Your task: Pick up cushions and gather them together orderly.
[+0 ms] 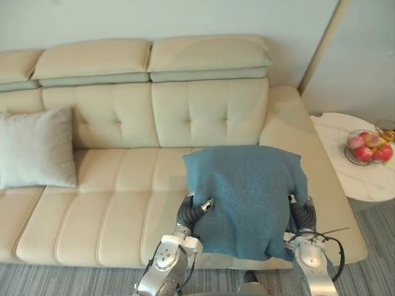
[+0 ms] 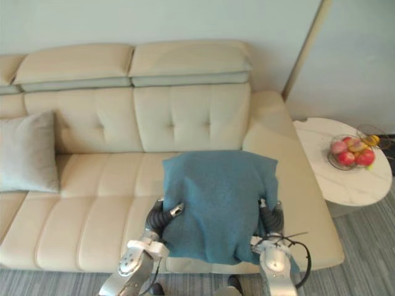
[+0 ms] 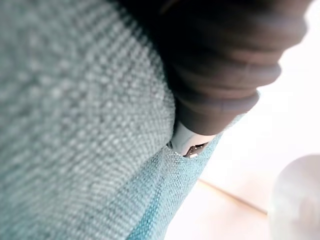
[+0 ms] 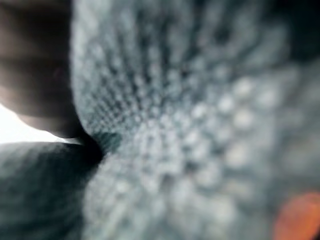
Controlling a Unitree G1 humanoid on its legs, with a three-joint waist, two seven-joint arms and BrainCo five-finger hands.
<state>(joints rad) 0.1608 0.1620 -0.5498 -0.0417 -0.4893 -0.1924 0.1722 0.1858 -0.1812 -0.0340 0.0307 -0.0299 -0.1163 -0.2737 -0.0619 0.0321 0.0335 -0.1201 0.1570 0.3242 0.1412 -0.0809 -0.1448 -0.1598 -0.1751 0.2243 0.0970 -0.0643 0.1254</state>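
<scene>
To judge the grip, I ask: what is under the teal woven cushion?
Beneath the teal woven cushion lies the cream leather sofa. The left hand and right hand meet its side edges; the cushion covers only a small part of each.

One teal cushion, one grey cushion, one sofa

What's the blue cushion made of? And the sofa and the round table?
The blue cushion looks like coarse woven cloth, matte; the wrist views show its nubby weave. The sofa seems to be smooth cream leather or imitation, with stitched tufts and a slight sheen. The round table has a glossy white marble-look top, faintly veined, possibly imitation.
</scene>
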